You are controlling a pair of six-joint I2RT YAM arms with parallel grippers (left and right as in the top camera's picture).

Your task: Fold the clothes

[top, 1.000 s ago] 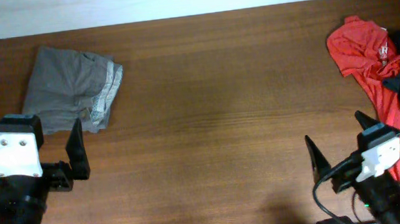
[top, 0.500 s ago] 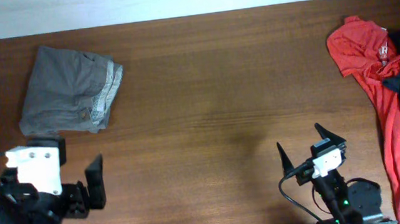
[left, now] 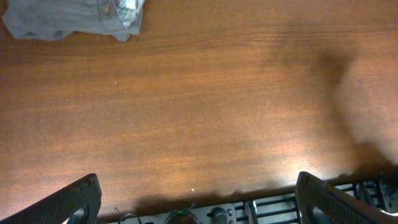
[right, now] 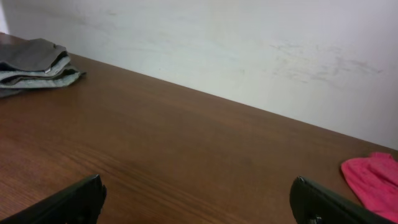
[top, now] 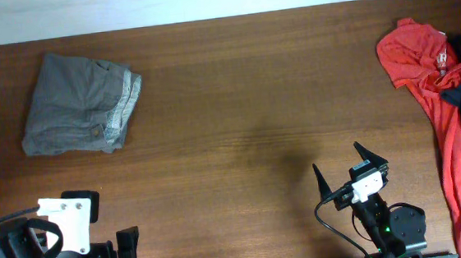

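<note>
The shorts (top: 80, 104) lie folded in a compact bundle at the far left corner of the table (top: 235, 87), apparently done, while the left gripper (left: 199, 186) and right gripper (top: 338, 160) sit empty, fingers spread, at its near edge, and a red shirt (top: 414, 57) at its right end looks unfolded.

Surface materials as I read them
I see matt woven cloth on the shorts (top: 80, 104), grained wood with a low sheen on the table (top: 239, 128), smooth red cloth on the garment (top: 423, 64), and a matt, scuffed wall (right: 249, 37).
</note>
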